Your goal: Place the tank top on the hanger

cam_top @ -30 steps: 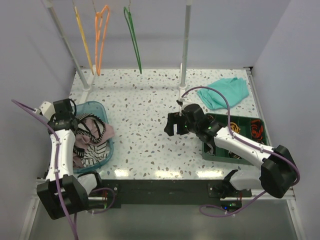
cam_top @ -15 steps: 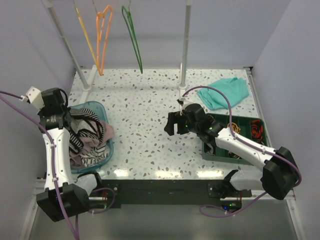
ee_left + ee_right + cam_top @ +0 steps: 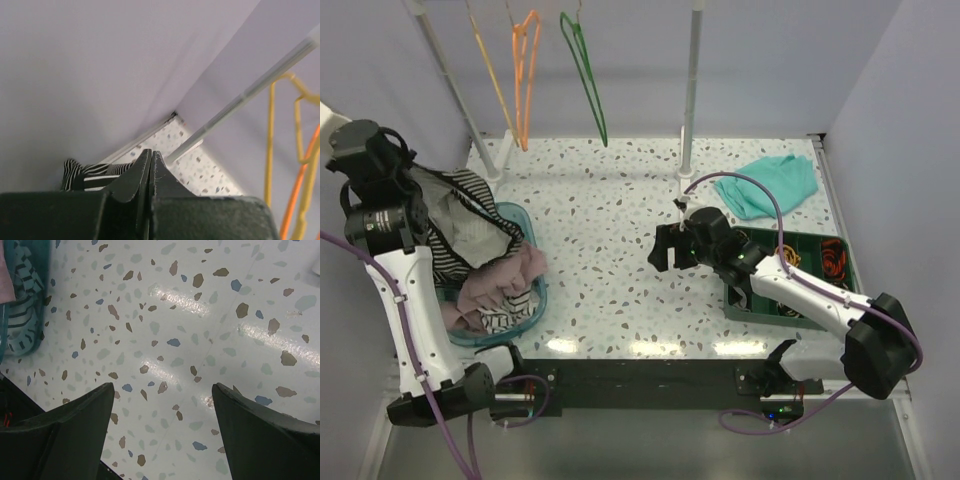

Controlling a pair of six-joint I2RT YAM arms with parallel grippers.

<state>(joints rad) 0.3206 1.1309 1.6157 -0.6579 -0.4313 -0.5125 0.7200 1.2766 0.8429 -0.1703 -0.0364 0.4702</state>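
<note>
Tank top point(image 3: 455, 200) hangs from left gripper point(image 3: 151, 155), jaws clenched on striped fabric, above teal basket point(image 3: 543, 290). Looks soft, light, limp; a strap seems best for threading green hanger point(image 3: 582, 75). Right gripper point(image 3: 160, 410) gapes, empty.

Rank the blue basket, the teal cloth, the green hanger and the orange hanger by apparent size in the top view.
1. Blue basket, largest, though clothes hide part of it.
2. Teal cloth.
3. Green hanger and orange hanger: both long and thin, too alike to rank.
</note>
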